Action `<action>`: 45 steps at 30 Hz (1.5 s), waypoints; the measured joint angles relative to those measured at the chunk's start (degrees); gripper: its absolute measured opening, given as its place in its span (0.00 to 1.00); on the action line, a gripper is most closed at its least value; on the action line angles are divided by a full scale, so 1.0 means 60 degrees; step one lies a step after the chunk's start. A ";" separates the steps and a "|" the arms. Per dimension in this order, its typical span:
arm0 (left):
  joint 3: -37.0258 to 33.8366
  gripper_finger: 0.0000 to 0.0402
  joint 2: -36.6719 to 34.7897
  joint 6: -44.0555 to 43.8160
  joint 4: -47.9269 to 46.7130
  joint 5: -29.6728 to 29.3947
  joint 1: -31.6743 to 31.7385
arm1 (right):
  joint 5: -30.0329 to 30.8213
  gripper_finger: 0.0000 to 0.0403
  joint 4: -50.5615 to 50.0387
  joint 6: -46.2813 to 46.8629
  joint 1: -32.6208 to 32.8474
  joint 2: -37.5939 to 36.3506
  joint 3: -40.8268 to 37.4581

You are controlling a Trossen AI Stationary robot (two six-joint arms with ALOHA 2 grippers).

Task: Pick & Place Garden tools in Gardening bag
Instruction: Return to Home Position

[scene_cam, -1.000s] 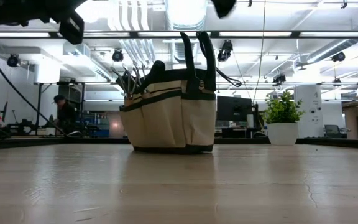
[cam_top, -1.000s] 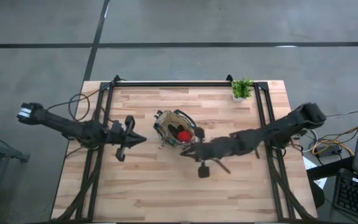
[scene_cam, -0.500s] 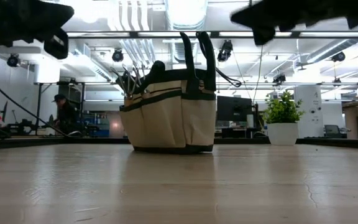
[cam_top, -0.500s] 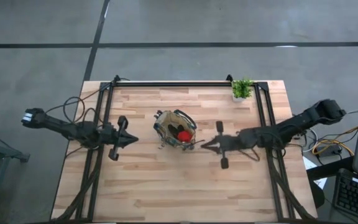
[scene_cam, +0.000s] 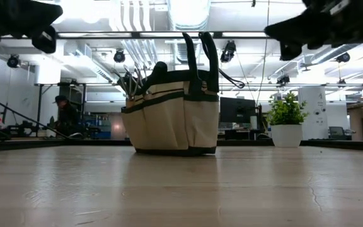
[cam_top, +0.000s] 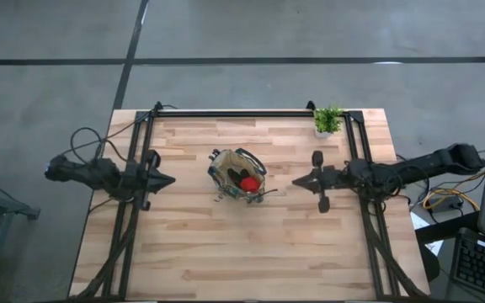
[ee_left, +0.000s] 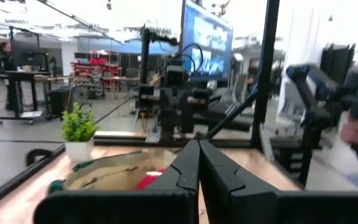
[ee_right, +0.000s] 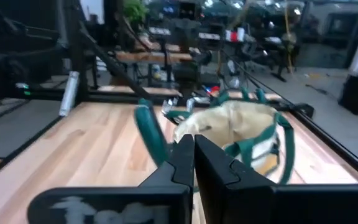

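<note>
- The bag (cam_top: 222, 171) stands upright at mid-table with its handles up. A red item (cam_top: 248, 183) shows inside it, and in the low view the tools (scene_cam: 131, 81) stick up out of its top, so the packing looks done.
- Your two grippers flank the bag. It sits roughly on the line between them, and both tips point at it.
- The right gripper (cam_top: 298, 181) is off the bag's right side, apart from it, and looks a little the nearer. Its fingers are pressed together with nothing between them.
- The left gripper (cam_top: 167, 179) is off the bag's left side, also apart, and its fingers are likewise closed and empty.
- I'd judge each arm's way home runs straight back, away from the bag. The plant (cam_top: 327, 120) at the far right corner stands well off that line.
</note>
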 joint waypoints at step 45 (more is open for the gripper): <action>0.0892 0.03 0.0382 0.0325 -0.1964 -0.0490 0.0000 | -0.0786 0.02 -0.1180 0.0302 -0.0134 -0.4695 -0.2287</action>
